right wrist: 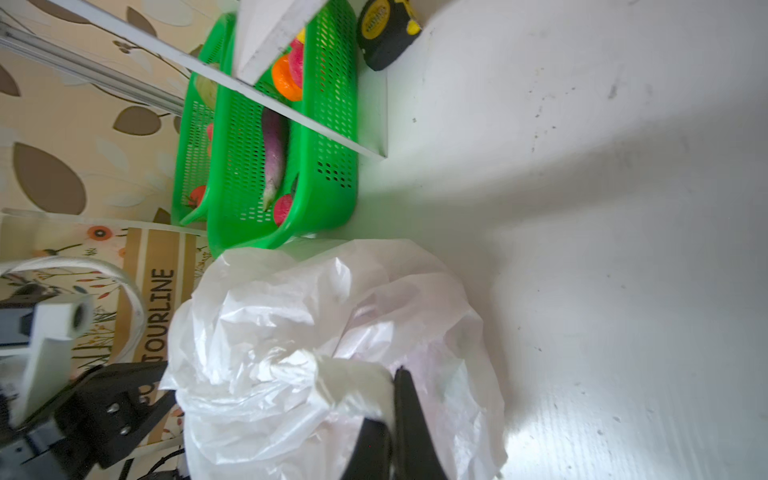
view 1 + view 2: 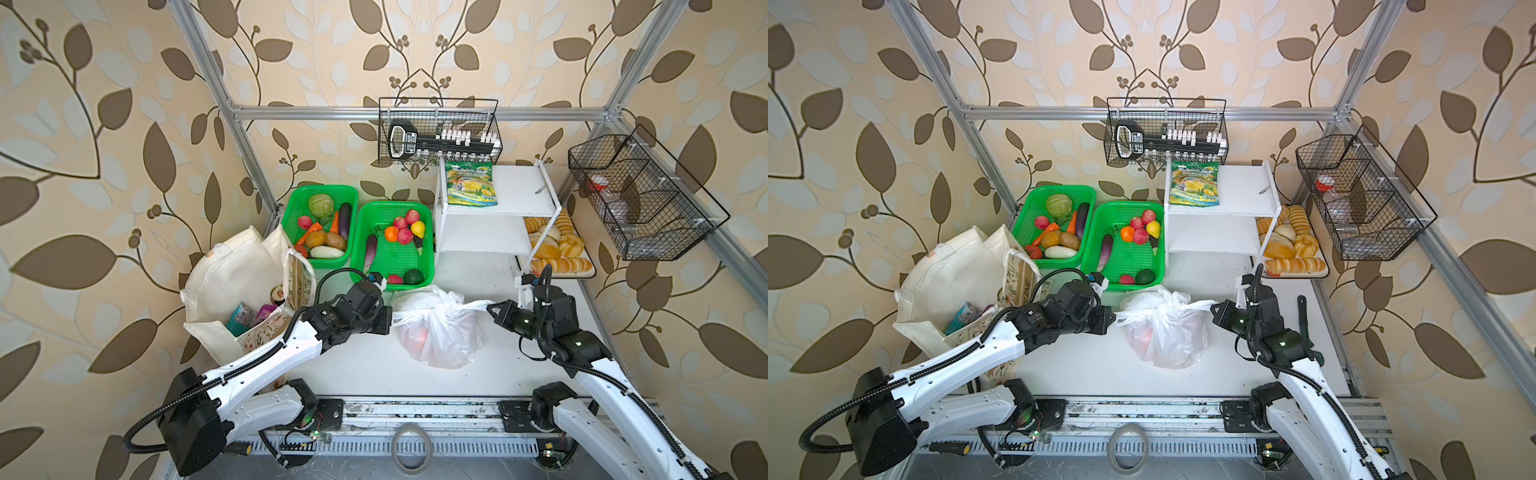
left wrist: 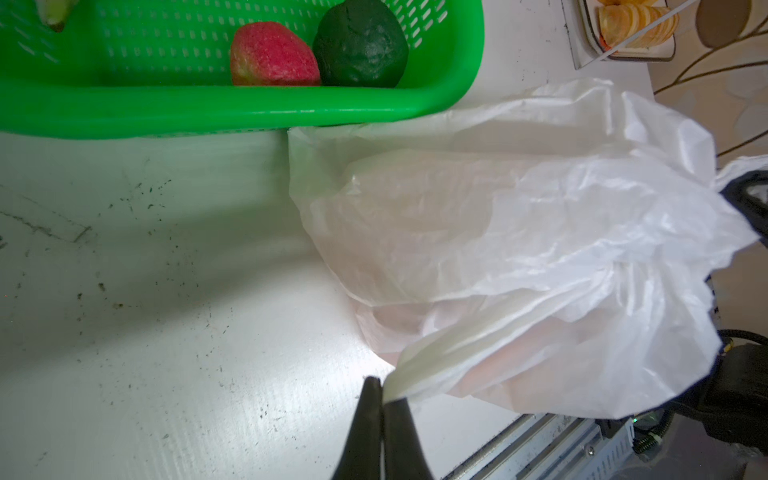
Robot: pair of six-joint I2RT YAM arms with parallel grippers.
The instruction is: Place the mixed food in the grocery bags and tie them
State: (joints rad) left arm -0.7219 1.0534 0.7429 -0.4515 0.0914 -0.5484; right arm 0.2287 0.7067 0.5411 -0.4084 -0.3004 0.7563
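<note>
Plastic carrier bag (image 2: 436, 332) — sits mid-bench, filled, its far side touching the near rim of the right-hand green mesh basket (image 2: 430, 266). Through the film we make out a reddish fruit (image 2: 419, 336); which one, we cannot tell.

Left gripper (image 2: 390, 320) is clamped on one handle strand (image 3: 419, 370); the left wrist view shows the jaws pinched together on the twisted plastic. Right gripper (image 2: 490, 307) is likewise closed on the opposite strand (image 1: 353, 386). Both strands run taut, outward from a bunched knot (image 2: 442, 309) at the top of the bag.

Cloth tote (image 2: 232, 274) stands at the bench's (image 2: 374, 365) left edge, mouth open, with the blue snack pouch (image 2: 240, 319), purple packet (image 2: 266, 311) and a can (image 2: 278, 294) inside. We judge it not yet tied.

Risks from here:
- Thin film may stretch or tear at the pinch points if the pull goes harder.
- A strand could slip out of a narrow pinch, leaving the knot slack.
- Uneven pulling may drag the bag sideways — or tip it against the basket.
</note>
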